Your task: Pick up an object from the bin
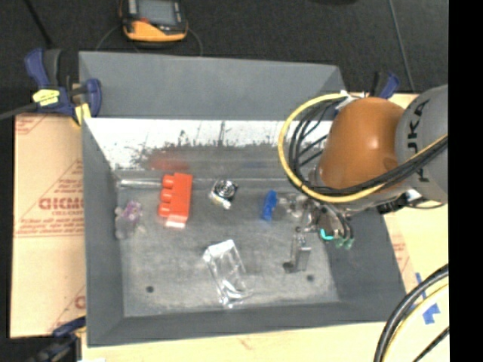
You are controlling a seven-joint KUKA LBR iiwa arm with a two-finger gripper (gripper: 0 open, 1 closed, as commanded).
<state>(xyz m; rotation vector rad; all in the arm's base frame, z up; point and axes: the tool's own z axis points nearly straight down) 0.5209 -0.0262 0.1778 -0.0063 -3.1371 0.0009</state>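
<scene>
Gripper (296, 262) hangs low over the right part of the bin (211, 89), above bare floor, with nothing seen in its grasp; whether it is open or closed I cannot tell. From the camera view, the closest thing to it is a small blue piece (269, 206), lying just to its left and a little farther back, near the foot of the far wall. That piece looks like hard plastic: light, stiff, probably a bit slick, and not fragile. Being narrow and longish, it would best be taken across its short width at the middle.

Left of it, apart, lies a small silver and black round thing (223, 192), likely to roll or slip. Farther left sits an orange block (175, 199), stiff and easy to take across its narrow sides. A crumpled clear plastic piece (228, 270) lies near the front, flimsy and hard to judge. A pale purple translucent thing (128, 216) sits by the left wall. All lie well spread, so nothing blocks the blue piece except the far wall close behind it.
</scene>
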